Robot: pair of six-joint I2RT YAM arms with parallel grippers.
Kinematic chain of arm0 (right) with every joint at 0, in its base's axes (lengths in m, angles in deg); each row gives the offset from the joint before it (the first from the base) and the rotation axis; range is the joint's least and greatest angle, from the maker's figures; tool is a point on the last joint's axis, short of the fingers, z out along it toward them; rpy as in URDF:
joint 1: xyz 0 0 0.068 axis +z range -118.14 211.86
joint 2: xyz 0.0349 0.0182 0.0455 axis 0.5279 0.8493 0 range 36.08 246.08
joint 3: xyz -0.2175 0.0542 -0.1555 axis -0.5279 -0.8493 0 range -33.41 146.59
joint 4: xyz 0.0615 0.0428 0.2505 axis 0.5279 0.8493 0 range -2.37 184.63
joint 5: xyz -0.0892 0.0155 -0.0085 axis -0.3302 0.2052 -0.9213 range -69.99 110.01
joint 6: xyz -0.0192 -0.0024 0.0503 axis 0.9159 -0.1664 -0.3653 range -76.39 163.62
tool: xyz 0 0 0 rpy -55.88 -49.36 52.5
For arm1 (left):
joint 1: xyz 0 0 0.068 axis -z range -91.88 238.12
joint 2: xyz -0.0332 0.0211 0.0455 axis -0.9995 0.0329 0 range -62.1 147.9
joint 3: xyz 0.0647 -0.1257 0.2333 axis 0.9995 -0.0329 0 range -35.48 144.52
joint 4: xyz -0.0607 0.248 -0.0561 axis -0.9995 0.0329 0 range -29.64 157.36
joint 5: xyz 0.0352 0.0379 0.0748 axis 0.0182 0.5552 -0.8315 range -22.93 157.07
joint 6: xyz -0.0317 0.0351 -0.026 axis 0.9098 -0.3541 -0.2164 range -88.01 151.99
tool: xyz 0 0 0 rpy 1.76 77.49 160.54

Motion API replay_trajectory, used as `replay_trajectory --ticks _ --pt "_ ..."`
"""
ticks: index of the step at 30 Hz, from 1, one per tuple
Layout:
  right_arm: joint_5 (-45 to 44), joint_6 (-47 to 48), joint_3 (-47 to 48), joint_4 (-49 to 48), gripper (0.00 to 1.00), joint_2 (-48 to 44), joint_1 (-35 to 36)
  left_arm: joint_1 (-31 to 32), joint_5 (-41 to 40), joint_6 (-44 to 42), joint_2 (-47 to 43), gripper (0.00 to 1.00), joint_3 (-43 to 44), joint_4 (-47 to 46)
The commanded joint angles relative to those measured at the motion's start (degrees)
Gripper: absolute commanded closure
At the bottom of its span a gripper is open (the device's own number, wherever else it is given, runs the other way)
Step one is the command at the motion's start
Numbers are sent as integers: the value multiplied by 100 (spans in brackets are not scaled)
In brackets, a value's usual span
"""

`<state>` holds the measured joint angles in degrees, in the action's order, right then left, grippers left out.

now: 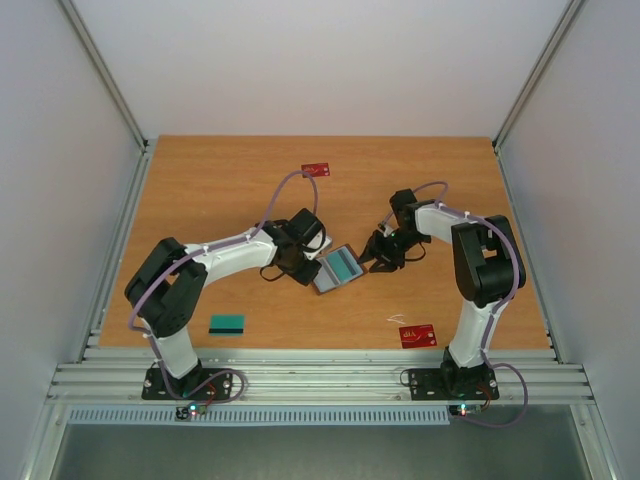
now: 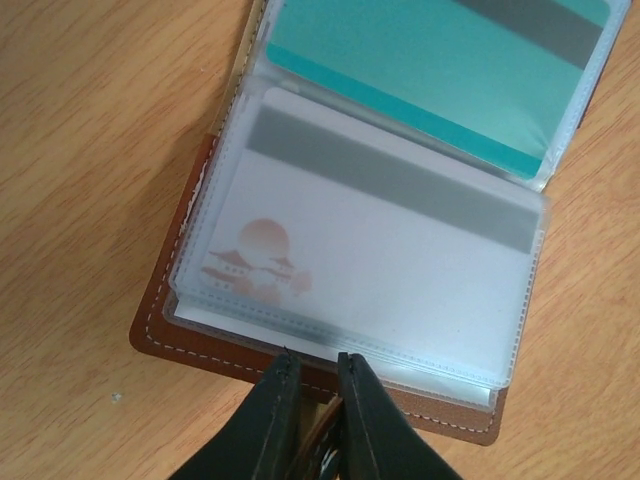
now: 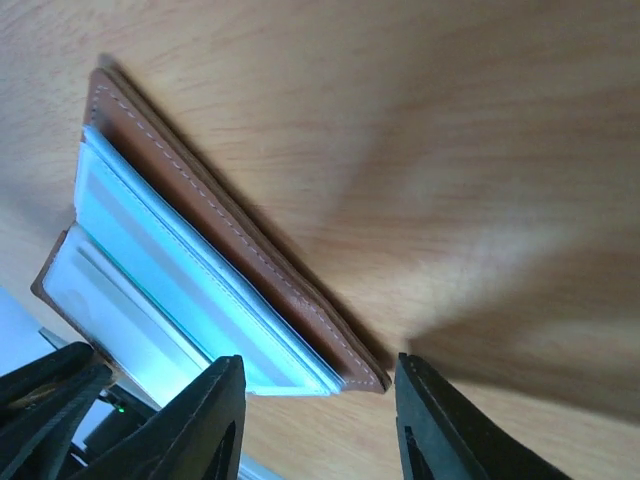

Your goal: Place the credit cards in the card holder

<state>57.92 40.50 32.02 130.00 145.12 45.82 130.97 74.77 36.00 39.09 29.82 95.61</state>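
The brown card holder [image 1: 328,281] lies open at the table's middle. Its clear sleeves hold a white card with a black stripe [image 2: 400,250] and a teal card [image 2: 440,70]. My left gripper [image 1: 305,262] is at the holder's left edge. In the left wrist view it [image 2: 313,372] is shut on the holder's brown snap tab. My right gripper [image 1: 378,255] is open at the holder's right side. In the right wrist view it [image 3: 316,374] straddles a corner of the holder [image 3: 200,200], whose sleeves [image 3: 170,270] face it. Loose cards are a teal one [image 1: 227,323] and two red ones [image 1: 316,169] [image 1: 417,335].
The wooden table [image 1: 200,190] has metal frame posts at its back corners and grey walls on three sides. A slotted aluminium rail [image 1: 320,375] runs along the near edge, where both arm bases are bolted.
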Motion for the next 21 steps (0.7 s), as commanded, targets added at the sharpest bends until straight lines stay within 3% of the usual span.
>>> replay_trajectory --ticks 1,10,21 --pt "-101 -14 107 -148 52 84 11 -15 -26 -117 78 88 -60 -184" --pt "-310 -45 -332 -666 42 -55 24 -38 -250 -205 631 89 -47 -20" --pt "843 -76 -637 -1672 45 -46 142 -76 -199 -295 1030 90 55 45"
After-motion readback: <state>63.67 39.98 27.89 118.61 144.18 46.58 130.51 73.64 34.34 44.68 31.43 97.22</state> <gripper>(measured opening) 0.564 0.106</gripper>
